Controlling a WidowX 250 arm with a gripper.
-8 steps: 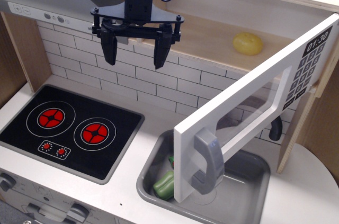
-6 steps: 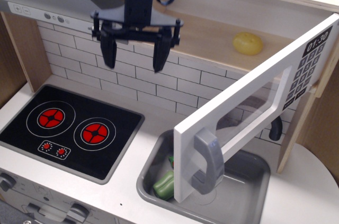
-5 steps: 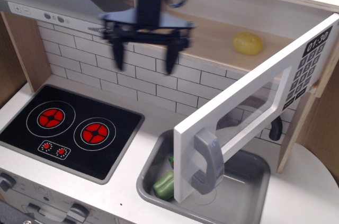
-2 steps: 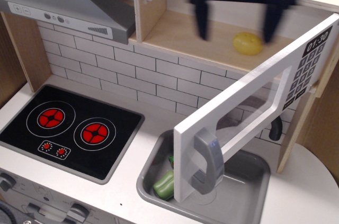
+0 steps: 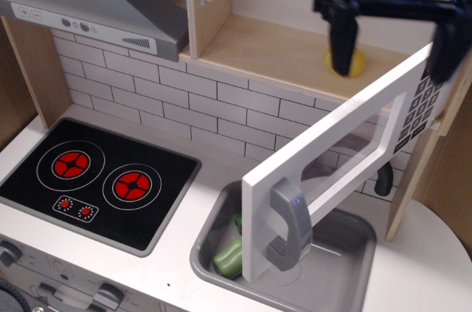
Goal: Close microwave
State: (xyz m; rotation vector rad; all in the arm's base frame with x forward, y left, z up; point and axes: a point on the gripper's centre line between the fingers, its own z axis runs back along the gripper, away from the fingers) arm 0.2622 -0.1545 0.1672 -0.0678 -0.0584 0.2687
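Note:
The microwave is a light-wood box (image 5: 273, 46) with its white door (image 5: 346, 153) swung wide open toward me. The door has a clear window, a chunky grey handle (image 5: 290, 225) at its free end and a black keypad (image 5: 426, 102) near the hinge. A yellow round object (image 5: 355, 63) lies inside, partly hidden. My gripper (image 5: 392, 52) is open at the upper right, above the hinged end of the door. One finger (image 5: 341, 40) hangs in front of the yellow object, the other (image 5: 444, 50) over the keypad end. Contact with the door cannot be told.
A grey range hood (image 5: 96, 6) is at the upper left. A black stove top (image 5: 96, 179) with red burners sits on the counter. A grey sink (image 5: 335, 257) below the door holds green toy food (image 5: 228, 255). A black faucet (image 5: 383, 178) shows behind the door.
My gripper has swept from the upper left near the hood rightward across the microwave opening to above the door's hinged end. It stayed open. The door has not moved.

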